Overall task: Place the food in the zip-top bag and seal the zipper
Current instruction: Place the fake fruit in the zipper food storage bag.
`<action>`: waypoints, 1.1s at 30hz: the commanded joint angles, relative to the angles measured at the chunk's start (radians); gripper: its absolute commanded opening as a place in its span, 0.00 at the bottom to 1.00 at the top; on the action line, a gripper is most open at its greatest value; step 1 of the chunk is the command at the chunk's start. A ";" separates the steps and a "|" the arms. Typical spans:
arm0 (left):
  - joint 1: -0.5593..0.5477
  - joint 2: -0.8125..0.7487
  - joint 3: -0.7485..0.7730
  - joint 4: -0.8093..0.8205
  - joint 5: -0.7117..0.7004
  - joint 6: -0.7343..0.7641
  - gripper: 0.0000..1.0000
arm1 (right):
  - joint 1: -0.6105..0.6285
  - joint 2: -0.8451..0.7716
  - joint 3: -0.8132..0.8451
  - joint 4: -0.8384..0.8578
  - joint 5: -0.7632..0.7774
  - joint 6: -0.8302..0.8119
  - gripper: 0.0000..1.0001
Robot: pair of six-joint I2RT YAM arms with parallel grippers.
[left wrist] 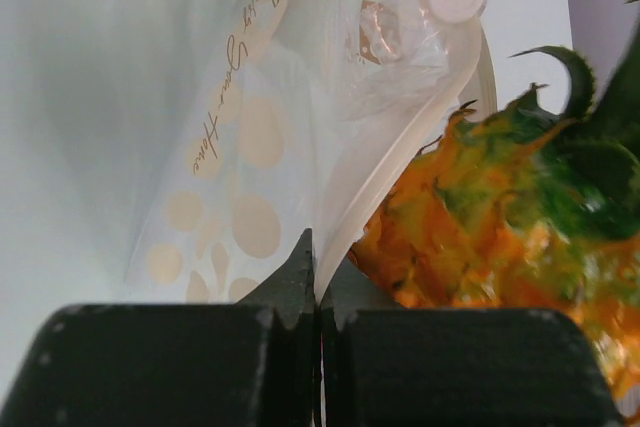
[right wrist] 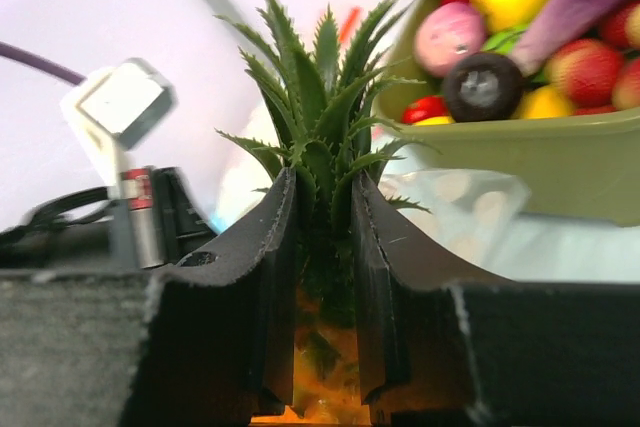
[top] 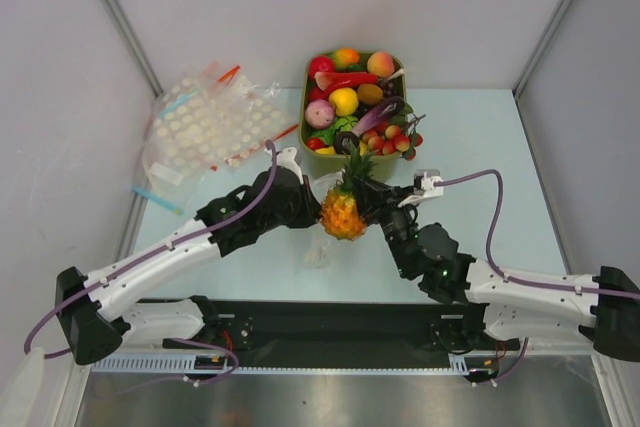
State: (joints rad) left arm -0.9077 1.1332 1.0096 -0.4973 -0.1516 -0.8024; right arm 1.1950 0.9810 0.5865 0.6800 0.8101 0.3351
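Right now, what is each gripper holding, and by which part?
Right gripper clamps the pineapple by its green crown. Left gripper pinches the clear bag by one edge.

Mid-table, the pineapple (top: 343, 215) is between the left gripper (left wrist: 318, 277) and right gripper (right wrist: 325, 197), the bag (left wrist: 250, 177) against its left, a tub (top: 305, 77) of food behind, a heap of bags (top: 210, 127) far left.

Left hand (left wrist: 316, 272) pinched shut, right hand (right wrist: 325, 212) clamped
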 commanded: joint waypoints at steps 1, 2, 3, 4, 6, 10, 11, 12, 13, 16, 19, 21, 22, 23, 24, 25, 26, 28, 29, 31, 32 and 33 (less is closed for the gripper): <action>-0.010 -0.043 0.017 0.128 0.080 -0.014 0.00 | 0.024 0.060 0.006 0.077 0.142 -0.071 0.00; -0.010 -0.043 0.018 0.129 0.086 -0.014 0.00 | 0.041 0.089 0.010 0.093 0.168 -0.086 0.00; -0.010 -0.044 0.017 0.132 0.086 -0.015 0.00 | 0.046 0.105 0.010 0.111 0.207 -0.125 0.00; -0.010 -0.044 0.018 0.132 0.087 -0.018 0.00 | 0.049 0.117 0.013 0.139 0.216 -0.140 0.00; -0.010 -0.046 0.027 0.131 0.089 -0.018 0.00 | 0.058 0.149 0.019 0.151 0.248 -0.156 0.00; -0.008 -0.050 0.044 0.126 0.099 -0.032 0.00 | 0.058 0.180 0.018 0.187 0.265 -0.185 0.00; -0.008 -0.050 0.050 0.123 0.101 -0.035 0.00 | 0.058 0.183 0.015 0.191 0.265 -0.185 0.00; -0.008 -0.047 0.066 0.120 0.098 -0.035 0.00 | 0.058 0.186 0.016 0.193 0.273 -0.182 0.00; -0.008 -0.046 0.076 0.105 0.095 -0.035 0.00 | 0.060 0.186 0.016 0.191 0.285 -0.183 0.00; -0.008 -0.032 0.129 0.051 0.069 -0.029 0.00 | 0.058 0.170 0.019 0.176 0.333 -0.180 0.00; -0.008 -0.026 0.136 0.057 0.076 -0.037 0.00 | 0.057 0.141 0.012 0.158 0.337 -0.166 0.00; -0.008 -0.021 0.136 0.065 0.086 -0.052 0.00 | 0.058 0.131 0.013 0.141 0.340 -0.134 0.00; -0.008 -0.009 0.136 0.083 0.098 -0.058 0.00 | 0.057 0.124 0.018 0.127 0.337 -0.125 0.00; -0.010 -0.003 0.138 0.094 0.107 -0.063 0.00 | 0.057 0.119 0.018 0.119 0.331 -0.116 0.00; -0.010 0.008 0.138 0.104 0.118 -0.075 0.01 | 0.057 0.113 0.019 0.113 0.315 -0.104 0.00; -0.011 0.020 0.141 0.115 0.127 -0.080 0.00 | 0.060 0.108 0.021 0.099 0.313 -0.097 0.00; -0.011 0.051 0.149 0.117 0.142 -0.081 0.00 | 0.058 0.098 0.022 0.093 0.308 -0.091 0.00; -0.011 0.079 0.181 0.108 0.144 -0.080 0.00 | 0.058 0.094 0.026 0.089 0.323 -0.108 0.00; -0.013 0.100 0.190 0.106 0.144 -0.078 0.00 | 0.057 0.100 0.027 0.087 0.352 -0.117 0.00; -0.013 0.112 0.218 0.088 0.144 -0.067 0.00 | 0.058 0.110 0.036 0.089 0.373 -0.152 0.00; -0.013 0.120 0.227 0.080 0.130 -0.061 0.00 | 0.058 0.117 0.038 0.087 0.380 -0.163 0.00; -0.013 0.125 0.247 0.053 0.115 -0.048 0.00 | 0.057 0.122 0.042 0.079 0.380 -0.179 0.00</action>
State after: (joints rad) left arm -0.9073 1.2556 1.1614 -0.5014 -0.0803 -0.8375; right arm 1.2453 1.0878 0.5968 0.7570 1.1595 0.1722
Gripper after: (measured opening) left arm 0.006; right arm 0.259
